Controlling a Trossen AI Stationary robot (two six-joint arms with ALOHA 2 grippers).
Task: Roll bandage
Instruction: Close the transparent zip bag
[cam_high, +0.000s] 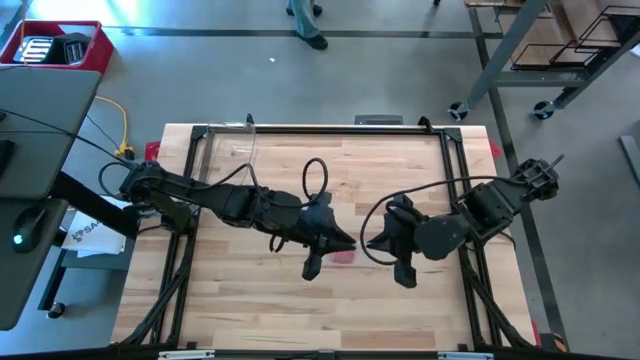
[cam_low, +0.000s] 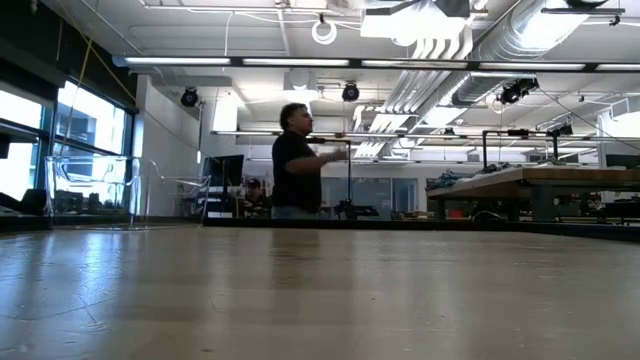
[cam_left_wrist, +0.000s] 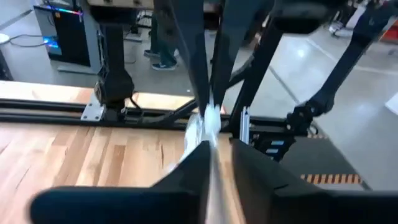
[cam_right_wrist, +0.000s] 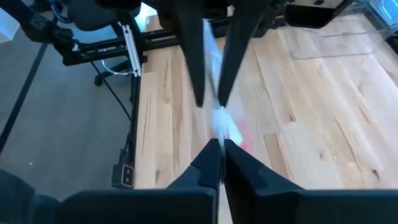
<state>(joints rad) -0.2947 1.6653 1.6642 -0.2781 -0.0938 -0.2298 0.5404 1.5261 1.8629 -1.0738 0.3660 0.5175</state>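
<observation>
Two dark arms meet over the middle of the wooden table (cam_high: 250, 310), the left gripper (cam_high: 338, 243) and the right gripper (cam_high: 372, 243) tip to tip, near each other. Between their jaws hangs the thin whitish bandage. The right gripper's jaws are pressed together on the bandage. The left gripper's jaws bracket the same strip from the opposite side, but whether they clamp it or stand just off it cannot be told.

A small red patch shows just below the two sets of jaws, close to the bandage. What it is cannot be told.

Well away from the jaws, off the table beyond the left arm's base, a red bin (cam_high: 95, 55) holds dark and pale items too small to name.

Only the high view shows the bin and both arms whole. The right wrist view catches the red tint beside the bandage, while the left wrist view shows the bandage alone. The low view shows bare tabletop, a clear plastic stand (cam_low: 90, 190) and a person in a dark top (cam_low: 295, 160) in the room behind.
</observation>
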